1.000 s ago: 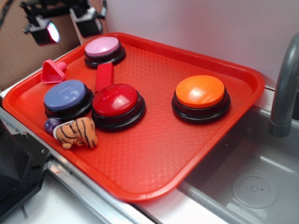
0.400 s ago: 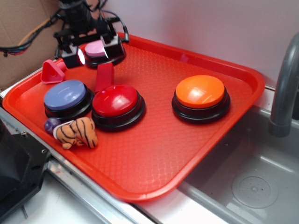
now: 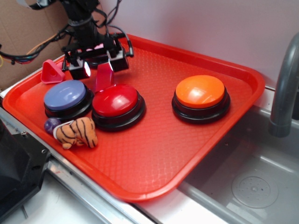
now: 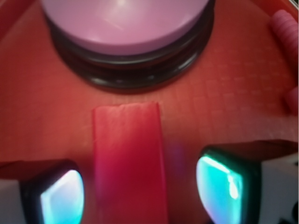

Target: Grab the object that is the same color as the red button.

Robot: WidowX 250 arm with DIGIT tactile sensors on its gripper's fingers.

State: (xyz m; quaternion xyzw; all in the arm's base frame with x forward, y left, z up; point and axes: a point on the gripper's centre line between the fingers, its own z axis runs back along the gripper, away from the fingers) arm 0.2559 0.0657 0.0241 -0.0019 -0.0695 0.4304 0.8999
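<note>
The object, a small plain red bar (image 3: pixel 103 77) (image 4: pixel 128 158), lies on the red tray (image 3: pixel 154 158) between the red button (image 3: pixel 117 105) and the pink-topped button (image 4: pixel 126 28). My gripper (image 3: pixel 97 65) (image 4: pixel 140 189) hangs low over the bar, open, one glowing fingertip on each side of it. In the wrist view small gaps show between the pads (image 4: pixel 219 186) and the bar's sides. The red button is a glossy dark-red dome on a black base, just in front of the bar.
A blue button (image 3: pixel 67 98) sits left of the red one, an orange button (image 3: pixel 200 95) to the right. A pink funnel piece (image 3: pixel 52 71) lies at the tray's left rim, a striped tiger toy (image 3: pixel 77 133) at the front. A sink and grey faucet (image 3: pixel 285 88) stand right.
The gripper has come down and forward from above the tray's back-left corner, past the pink button, and now straddles the red bar. Nothing on the tray has moved.
</note>
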